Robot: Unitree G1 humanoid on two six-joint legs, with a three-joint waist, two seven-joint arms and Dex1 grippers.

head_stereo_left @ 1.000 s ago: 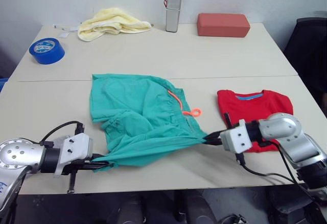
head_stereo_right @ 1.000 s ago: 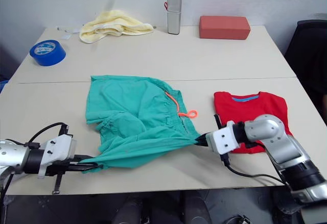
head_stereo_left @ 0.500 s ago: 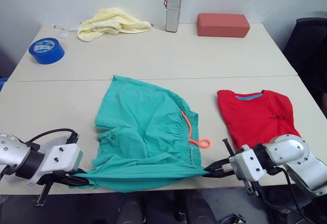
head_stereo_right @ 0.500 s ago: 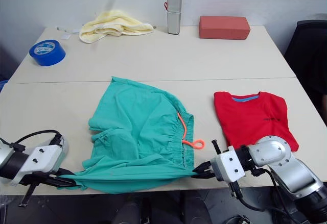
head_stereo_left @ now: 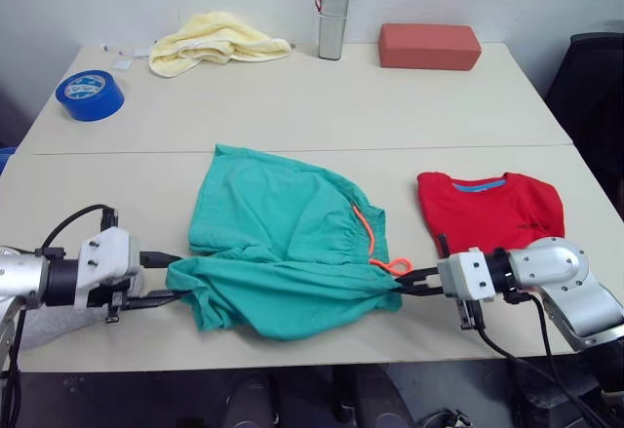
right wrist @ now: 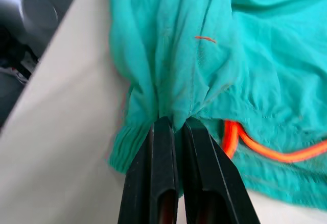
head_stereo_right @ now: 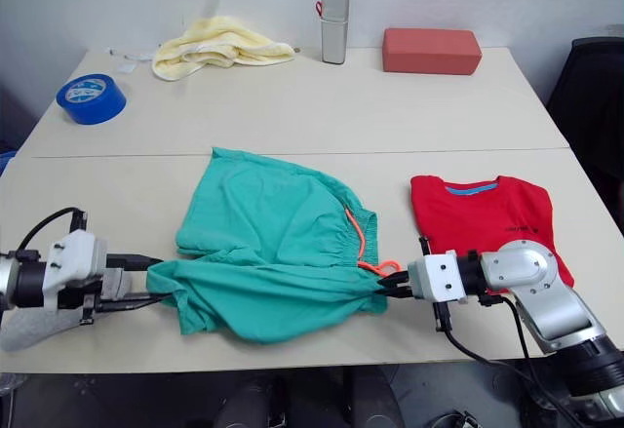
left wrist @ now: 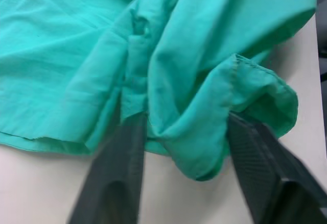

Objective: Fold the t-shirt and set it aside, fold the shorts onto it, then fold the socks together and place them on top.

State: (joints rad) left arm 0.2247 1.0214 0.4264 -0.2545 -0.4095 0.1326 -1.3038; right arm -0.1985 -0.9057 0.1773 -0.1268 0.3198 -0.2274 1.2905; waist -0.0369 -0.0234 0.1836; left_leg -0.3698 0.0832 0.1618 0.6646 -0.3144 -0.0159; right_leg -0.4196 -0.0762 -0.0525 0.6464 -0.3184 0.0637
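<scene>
Two grippers work the near edge of the table (head_stereo_left: 292,106). The right gripper (head_stereo_left: 408,283) is pinched tight on a bunched edge of the teal shorts (head_stereo_left: 283,243), just beside the orange drawstring (head_stereo_left: 375,249). The left gripper (head_stereo_left: 161,279) sits at the opposite end, fingers (left wrist: 122,168) spread apart with a fold of fabric lying between them. Shorts lie stretched between the two, front and centre. Red t-shirt (head_stereo_left: 490,210) is folded to the right, close behind the right arm. Far back: yellow towel (head_stereo_left: 216,40), blue tape roll (head_stereo_left: 89,96), red-brown block (head_stereo_left: 429,46).
</scene>
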